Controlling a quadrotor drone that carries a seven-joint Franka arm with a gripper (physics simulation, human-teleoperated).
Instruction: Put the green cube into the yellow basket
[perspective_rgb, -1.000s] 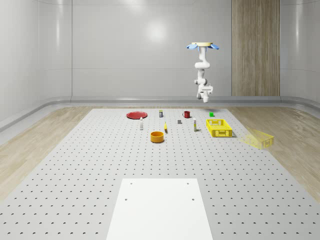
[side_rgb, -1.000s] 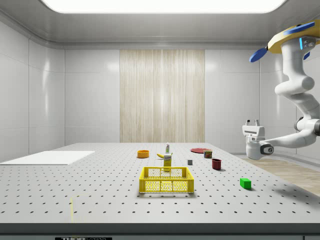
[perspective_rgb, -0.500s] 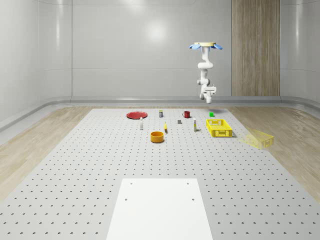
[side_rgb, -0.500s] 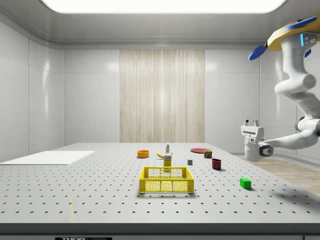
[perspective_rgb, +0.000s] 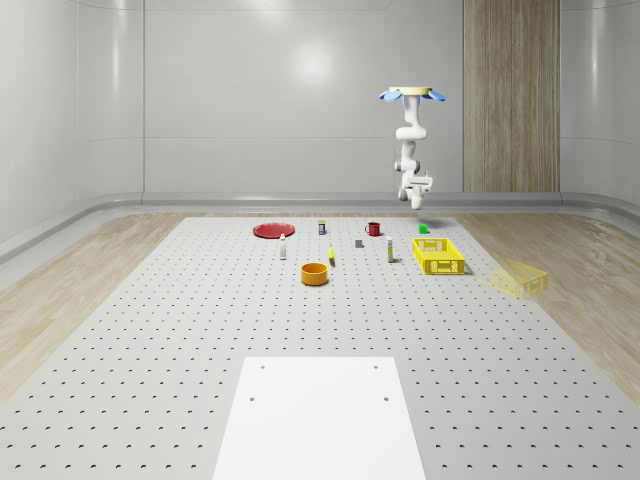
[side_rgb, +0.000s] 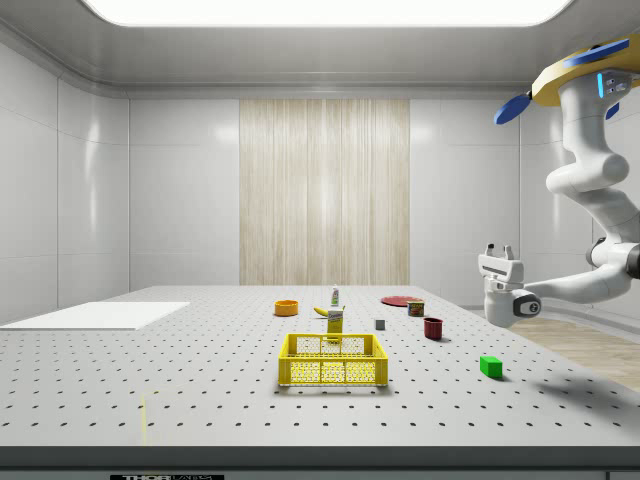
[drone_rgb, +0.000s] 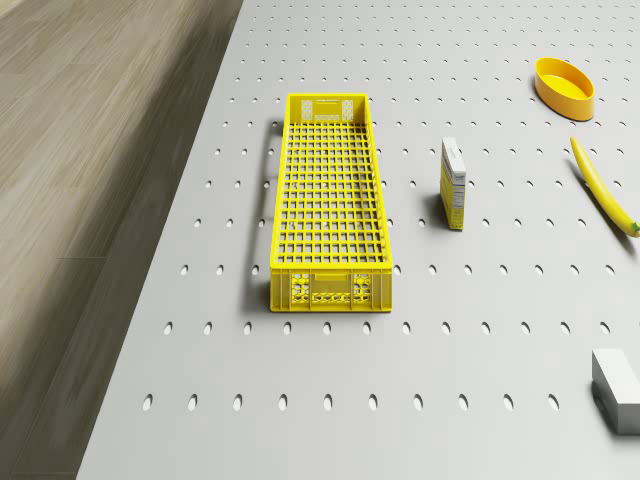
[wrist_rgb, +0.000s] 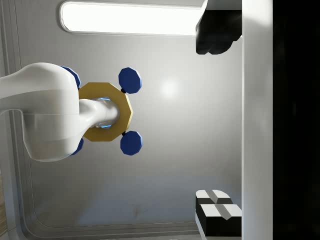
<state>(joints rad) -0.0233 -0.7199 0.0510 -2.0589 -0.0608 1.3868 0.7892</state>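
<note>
Nearby, latticed yellow basket (drone_rgb: 329, 215), perforated table (drone_rgb: 480, 400)

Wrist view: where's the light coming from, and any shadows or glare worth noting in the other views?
Wrist view: a long ceiling light panel glows at the top of the view. Drone view: the yellow basket casts a soft shadow on the table. Whole-scene view: a pale glare spot sits on the back wall.

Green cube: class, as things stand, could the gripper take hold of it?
Probably not yet. The gripper points up, well above the green cube, and the drone hovers high. Nothing blocks the cube.
</note>
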